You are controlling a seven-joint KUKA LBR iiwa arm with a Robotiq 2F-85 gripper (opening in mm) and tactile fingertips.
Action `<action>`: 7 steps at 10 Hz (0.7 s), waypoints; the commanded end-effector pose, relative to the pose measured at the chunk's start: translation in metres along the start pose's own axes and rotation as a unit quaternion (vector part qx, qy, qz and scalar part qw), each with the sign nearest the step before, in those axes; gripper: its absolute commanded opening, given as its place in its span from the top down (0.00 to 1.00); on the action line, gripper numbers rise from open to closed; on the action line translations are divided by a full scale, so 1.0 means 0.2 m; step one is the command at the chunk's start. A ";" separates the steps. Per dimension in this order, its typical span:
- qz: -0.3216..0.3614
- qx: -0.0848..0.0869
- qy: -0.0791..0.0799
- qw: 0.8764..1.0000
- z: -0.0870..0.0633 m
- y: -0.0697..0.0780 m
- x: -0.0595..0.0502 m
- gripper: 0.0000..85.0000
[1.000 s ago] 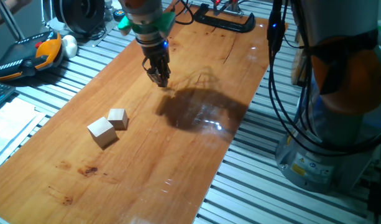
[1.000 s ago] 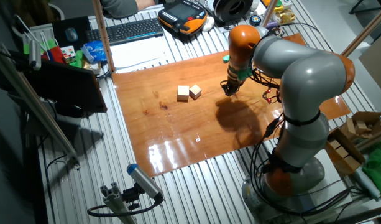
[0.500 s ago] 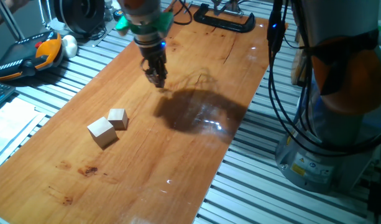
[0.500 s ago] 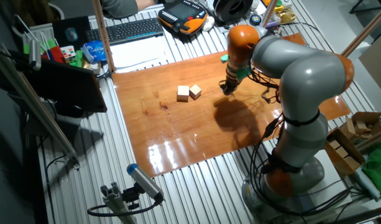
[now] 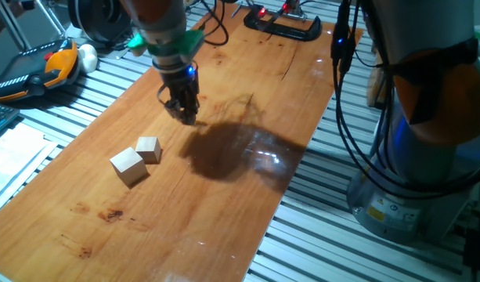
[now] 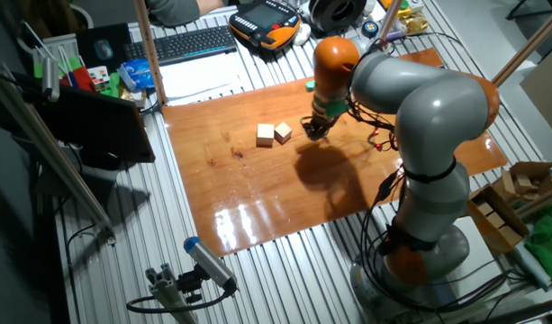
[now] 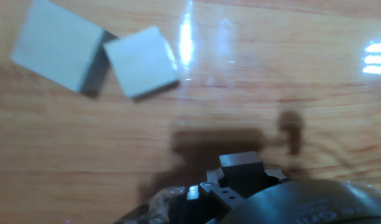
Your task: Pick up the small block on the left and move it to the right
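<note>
Hanging low over the board, the gripper points down at the wood near the two pale blocks, apart from both. Whether its dark fingers are spread or pressed together cannot be told; the hand view is blurred and shows only a dark part of the gripper at its lower edge.

The small block sits on the board, untouched, nearer the gripper than its neighbour. The big block lies just beside it, their corners meeting or nearly so in the hand view, where the small block appears right of the big block.

From the other fixed view, the grey-and-orange arm bends over the board, its gripper just right of the small block and big block. A dark shadow spreads on the glossy wood beside the gripper.
</note>
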State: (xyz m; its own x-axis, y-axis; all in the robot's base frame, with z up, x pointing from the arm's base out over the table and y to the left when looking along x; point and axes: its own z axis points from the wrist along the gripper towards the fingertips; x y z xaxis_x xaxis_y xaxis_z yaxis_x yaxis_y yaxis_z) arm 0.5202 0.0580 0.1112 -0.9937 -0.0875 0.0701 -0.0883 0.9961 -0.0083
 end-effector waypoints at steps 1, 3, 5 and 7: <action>0.008 -0.002 0.001 1.000 0.00 0.24 -0.02 0.99; 0.030 -0.010 0.004 1.000 0.04 0.33 0.00 0.99; 0.054 -0.013 0.006 0.998 0.06 0.42 0.00 0.99; 0.062 -0.019 0.004 0.998 0.10 0.47 0.00 0.98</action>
State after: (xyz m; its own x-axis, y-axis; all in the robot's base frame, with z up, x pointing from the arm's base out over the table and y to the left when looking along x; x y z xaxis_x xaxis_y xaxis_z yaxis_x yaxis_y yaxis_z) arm 0.5111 0.1291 0.0889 -0.9963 0.0370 0.0778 0.0389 0.9990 0.0234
